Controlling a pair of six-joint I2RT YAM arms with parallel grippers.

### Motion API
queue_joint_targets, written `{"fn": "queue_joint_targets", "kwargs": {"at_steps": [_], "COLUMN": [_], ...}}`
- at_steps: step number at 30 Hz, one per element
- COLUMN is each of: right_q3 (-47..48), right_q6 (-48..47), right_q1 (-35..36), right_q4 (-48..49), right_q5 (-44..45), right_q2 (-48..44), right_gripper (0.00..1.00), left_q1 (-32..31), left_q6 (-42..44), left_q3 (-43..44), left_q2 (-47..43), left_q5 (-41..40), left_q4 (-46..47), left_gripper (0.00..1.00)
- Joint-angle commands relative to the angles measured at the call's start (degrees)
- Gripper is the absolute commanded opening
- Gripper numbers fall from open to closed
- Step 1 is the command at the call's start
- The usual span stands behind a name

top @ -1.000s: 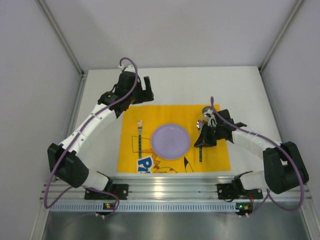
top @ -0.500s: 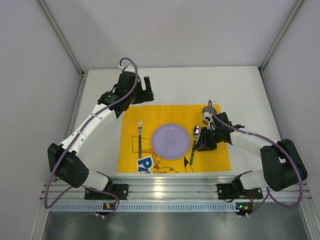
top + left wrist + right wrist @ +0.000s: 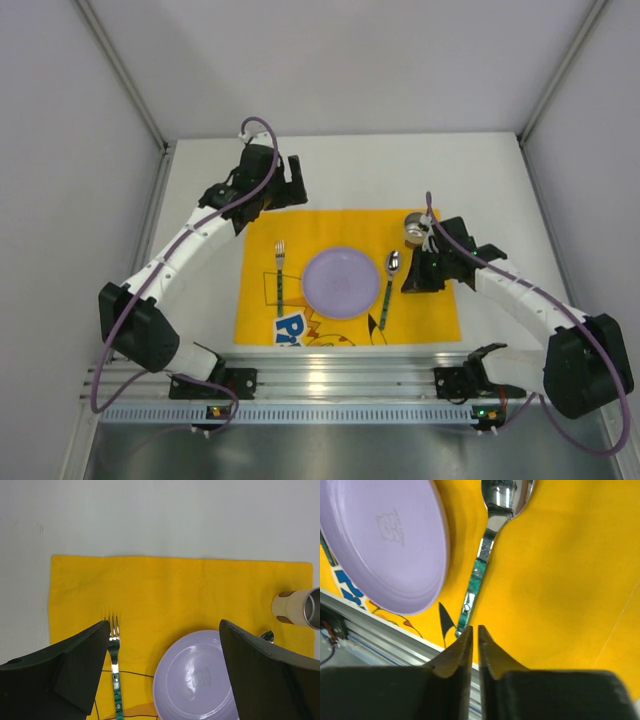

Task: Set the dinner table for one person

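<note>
The white dinner table (image 3: 350, 170) carries a yellow printed mat (image 3: 430, 305). On the mat a purple plate (image 3: 341, 283) lies in the middle, a green-handled fork (image 3: 281, 278) to its left and a green-handled spoon (image 3: 388, 285) to its right. A small metal cup (image 3: 415, 228) stands at the mat's far right. My right gripper (image 3: 412, 282) hovers just right of the spoon, shut and empty (image 3: 474, 629); the spoon (image 3: 487, 545) lies free beyond its tips. My left gripper (image 3: 293, 175) is wide open and empty (image 3: 164, 625) above the mat's far edge, over fork (image 3: 116, 665) and plate (image 3: 195, 680).
Silver aluminium rails (image 3: 340, 375) run along the near edge by the arm bases. Grey walls close in the table on the left, right and back. The cup (image 3: 295, 607) shows at the right edge of the left wrist view.
My right gripper moved the spoon a little towards the plate and drew back a little to the right. The left arm has not moved.
</note>
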Motion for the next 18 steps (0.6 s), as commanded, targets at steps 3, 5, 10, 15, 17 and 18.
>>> {"fn": "queue_joint_targets", "kwargs": {"at_steps": [3,5,10,15,17,18], "right_q3": [4.39,3.35,2.9,2.28,2.02,1.93], "right_q6": [0.84,2.52,4.37,4.98,4.9,4.9], "right_q1": [7.01,9.93,13.46,14.43,14.6,14.86], "right_q4": [-4.2,-2.27,1.15,3.79,5.2,5.73], "right_q5": [3.8,3.18,2.48,2.04,1.69,1.51], "right_q2": [-2.68,-1.19,3.63,6.81,8.39,8.74], "right_gripper": [0.0,0.0,0.0,0.0,0.0,0.0], "left_q1": [0.72,0.81,0.99,1.34,1.69,2.3], "left_q6": [0.48,0.39,0.3,0.56,0.48,0.13], "left_q3": [-1.04,-1.04,-1.39,-4.28,-5.69,-7.36], "left_q2": [0.04,0.65,0.56,-1.36,-1.98,-2.86], "left_q5": [-0.1,0.43,0.43,-0.35,-0.79,-1.06], "left_q4": [1.65,1.82,1.65,1.29,1.12,1.12], "left_gripper": [0.95,0.95,0.95,0.95,0.95,0.95]}}
